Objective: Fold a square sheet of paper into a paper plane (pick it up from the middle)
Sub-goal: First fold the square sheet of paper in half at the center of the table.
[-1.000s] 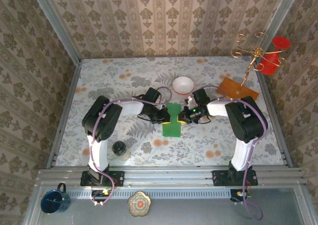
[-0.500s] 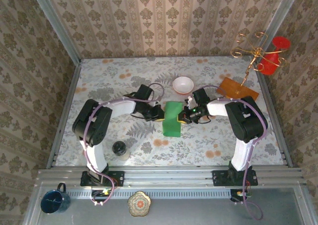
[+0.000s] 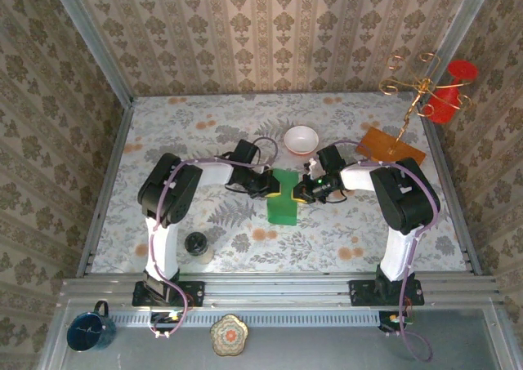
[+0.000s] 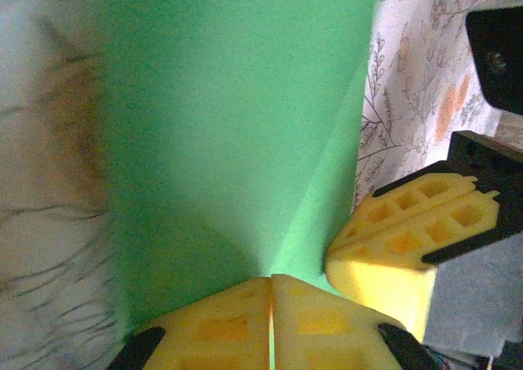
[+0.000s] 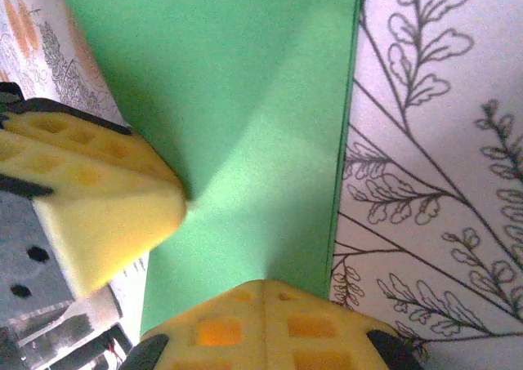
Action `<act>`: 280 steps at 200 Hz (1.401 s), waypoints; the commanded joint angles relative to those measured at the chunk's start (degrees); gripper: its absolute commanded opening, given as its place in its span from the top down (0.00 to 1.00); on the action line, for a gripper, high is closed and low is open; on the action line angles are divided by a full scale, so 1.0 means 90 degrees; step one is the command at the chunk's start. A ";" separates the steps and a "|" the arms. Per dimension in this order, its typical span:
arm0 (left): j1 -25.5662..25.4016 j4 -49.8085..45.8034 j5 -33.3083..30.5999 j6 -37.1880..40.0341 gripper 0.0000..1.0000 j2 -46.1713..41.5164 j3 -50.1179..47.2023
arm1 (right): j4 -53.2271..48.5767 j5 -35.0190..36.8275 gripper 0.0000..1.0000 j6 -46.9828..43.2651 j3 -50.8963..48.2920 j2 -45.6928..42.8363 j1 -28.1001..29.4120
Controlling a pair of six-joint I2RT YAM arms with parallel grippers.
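Observation:
The square sheet of paper [image 3: 283, 211] is bright green and lies folded into a narrow oblong on the flowered table, between my two grippers. A slanted crease runs across the paper [image 4: 237, 125] in the left wrist view. My left gripper [image 3: 270, 185] is shut, with its yellow tips [image 4: 271, 282] pressed down on the paper's left part. My right gripper [image 3: 297, 193] is shut too, its tips [image 5: 263, 287] resting on the paper [image 5: 245, 100] close to its right edge. The two grippers face each other, a short gap apart. Each wrist view catches the other gripper's yellow fingers [image 4: 409, 239] [image 5: 98, 215].
A white bowl [image 3: 301, 139] stands just behind the paper. An orange-brown wooden board [image 3: 391, 145] with a gold wire stand [image 3: 417, 88] and a red object [image 3: 451, 88] are at the back right. A dark jar [image 3: 196, 244] sits front left. A blue mug [image 3: 90, 329] rests on the near ledge.
The left gripper drew back to the left off the paper, then came back onto its left part. The right gripper stayed in place, shut.

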 commanded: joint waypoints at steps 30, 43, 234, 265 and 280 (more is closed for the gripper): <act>0.1034 -0.0722 -0.0491 0.0429 0.88 -0.0687 -0.0597 | -0.1037 0.2070 0.94 -0.0079 -0.0520 0.1106 0.0115; 0.0944 -0.0730 -0.0409 0.0407 0.88 -0.0860 -0.0488 | -0.1027 0.2058 0.94 -0.0080 -0.0520 0.1108 0.0113; 0.1137 -0.0614 -0.0517 0.0353 0.88 0.0212 0.0236 | -0.1168 0.2388 0.95 0.0019 -0.0500 0.1089 0.0132; 0.1146 -0.0839 -0.0479 0.0477 0.88 -0.0270 0.0406 | -0.1128 0.2258 0.94 -0.0010 -0.0510 0.1066 0.0140; 0.0922 -0.0777 -0.0392 0.0398 0.88 -0.0473 0.0454 | -0.1128 0.2238 0.95 -0.0010 -0.0501 0.1059 0.0132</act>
